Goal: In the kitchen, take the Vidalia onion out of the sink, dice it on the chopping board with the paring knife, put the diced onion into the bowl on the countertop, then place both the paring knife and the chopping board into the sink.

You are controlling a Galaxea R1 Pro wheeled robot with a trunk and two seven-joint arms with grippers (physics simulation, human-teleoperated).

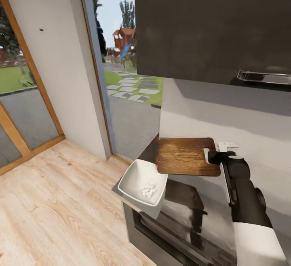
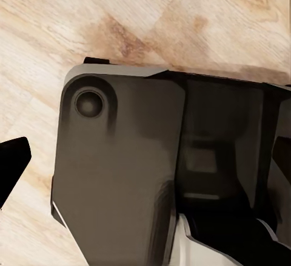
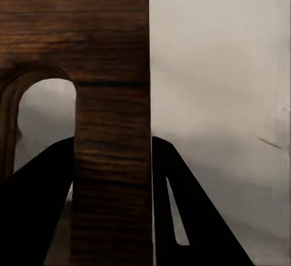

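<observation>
Countertop (image 1: 182, 201): right tool (image 1: 213, 156) clamps chopping board (image 1: 184, 156) handle end.

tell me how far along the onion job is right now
Dicing looks finished: white onion pieces lie in the bowl on the countertop. In hand: the right gripper is closed on the chopping board at its handle end, one finger through the handle hole. Left: getting the board into the sink. Whether the knife is already there can't be judged.
</observation>
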